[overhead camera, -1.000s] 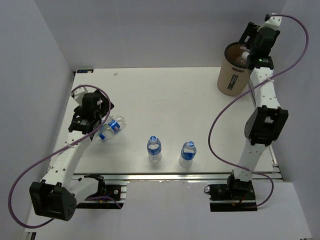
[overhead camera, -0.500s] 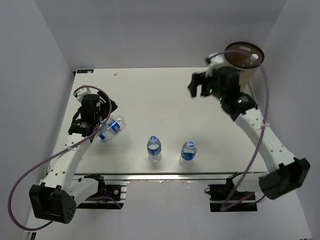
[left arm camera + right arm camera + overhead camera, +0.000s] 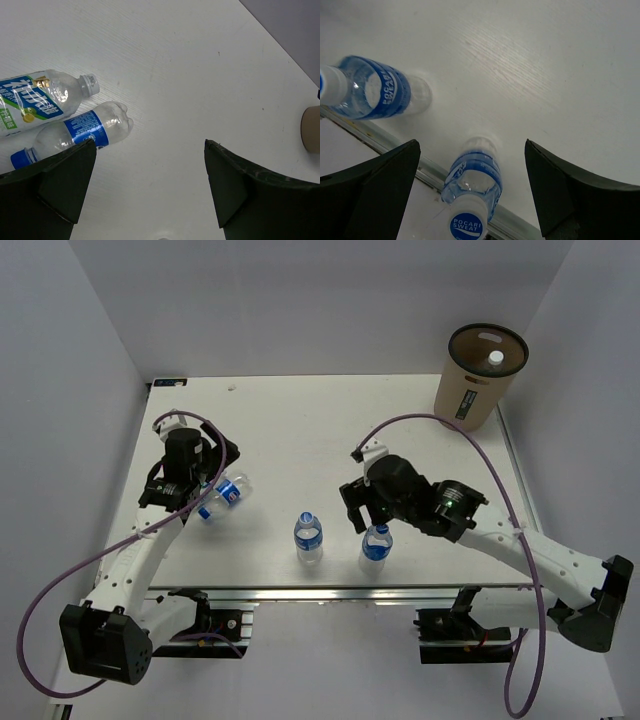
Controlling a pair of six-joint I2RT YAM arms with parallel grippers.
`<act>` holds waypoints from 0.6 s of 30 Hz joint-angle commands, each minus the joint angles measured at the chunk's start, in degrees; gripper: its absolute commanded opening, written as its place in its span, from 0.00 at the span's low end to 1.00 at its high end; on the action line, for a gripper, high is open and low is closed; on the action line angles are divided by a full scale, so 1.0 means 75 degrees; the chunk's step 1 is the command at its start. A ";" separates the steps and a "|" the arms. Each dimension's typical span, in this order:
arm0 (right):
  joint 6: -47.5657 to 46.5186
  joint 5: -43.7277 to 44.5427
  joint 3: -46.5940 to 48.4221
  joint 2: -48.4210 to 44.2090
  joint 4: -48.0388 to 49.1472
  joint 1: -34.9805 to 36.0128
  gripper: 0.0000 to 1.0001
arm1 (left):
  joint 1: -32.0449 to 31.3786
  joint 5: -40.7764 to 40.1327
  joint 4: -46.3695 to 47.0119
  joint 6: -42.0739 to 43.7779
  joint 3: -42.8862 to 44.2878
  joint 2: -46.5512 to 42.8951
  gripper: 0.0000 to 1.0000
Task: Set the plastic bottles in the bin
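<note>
Left claw wide, empty. Two clear plastic bottles lie on the white worktop by the finger on the left of its wrist view. The blue-label blue-cap bottle is just past that fingertip, and the green-and-blue-label white-cap bottle is right beside it, farther out.

Right claw wide, empty, above an upright blue-label clear bottle centred under its gap, no contact. A second upright bottle stands off to that claw's side.

The tall tan cylindrical bin is well apart from both claws, with a white-capped bottle inside.
</note>
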 commanded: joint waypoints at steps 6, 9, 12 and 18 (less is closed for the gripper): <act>0.0707 0.0983 -0.0315 0.0308 -0.1269 0.0399 0.89 | 0.0006 -0.0141 0.0061 0.0022 -0.0050 -0.0158 0.98; 0.0695 0.0587 -0.0572 0.0168 -0.1106 0.0399 0.89 | -0.0006 -0.0188 0.0014 0.0046 -0.0050 -0.0111 0.98; 0.0695 0.0362 -0.0783 0.0132 -0.1011 0.0399 0.89 | 0.0006 -0.0270 0.0003 0.0034 -0.0027 -0.0064 0.98; 0.0788 0.0268 -0.1124 0.0156 -0.0953 0.0399 0.89 | 0.0006 -0.0305 0.0014 0.0046 0.0008 0.0006 0.98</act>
